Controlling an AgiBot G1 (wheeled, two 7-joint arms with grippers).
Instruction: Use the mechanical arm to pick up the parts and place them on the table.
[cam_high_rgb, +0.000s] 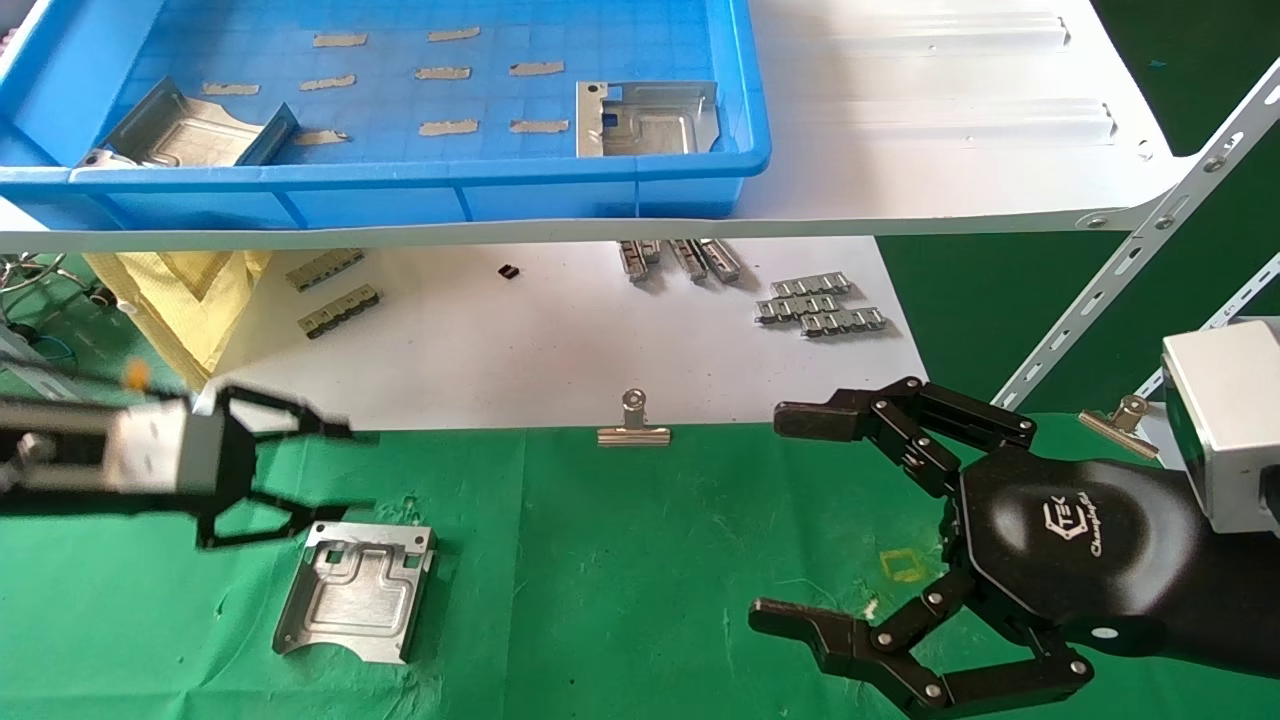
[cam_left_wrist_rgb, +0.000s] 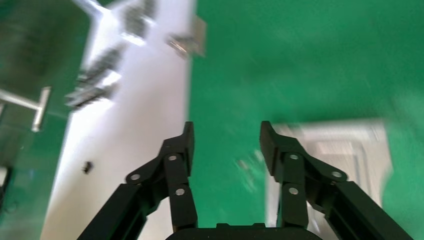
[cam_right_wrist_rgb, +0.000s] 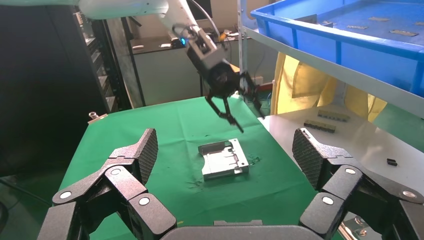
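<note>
One silvery part (cam_high_rgb: 355, 590) lies flat on the green cloth table (cam_high_rgb: 620, 560), near the left. It also shows in the right wrist view (cam_right_wrist_rgb: 223, 160) and blurred in the left wrist view (cam_left_wrist_rgb: 345, 145). Two more parts lie in the blue tray, one at its left (cam_high_rgb: 190, 135) and one at its right (cam_high_rgb: 645, 118). My left gripper (cam_high_rgb: 355, 470) (cam_left_wrist_rgb: 226, 142) is open and empty, hovering just above and behind the part on the cloth. My right gripper (cam_high_rgb: 790, 520) (cam_right_wrist_rgb: 225, 150) is open and empty, high over the cloth at the right.
The blue tray (cam_high_rgb: 600, 195) stands on a white shelf board (cam_high_rgb: 950, 150) with a slanted metal strut (cam_high_rgb: 1130, 270). Below lies a white shelf board with grey clip strips (cam_high_rgb: 820, 305), and binder clips (cam_high_rgb: 633, 425) hold the green cloth. A yellow cloth (cam_high_rgb: 190, 290) hangs at the left.
</note>
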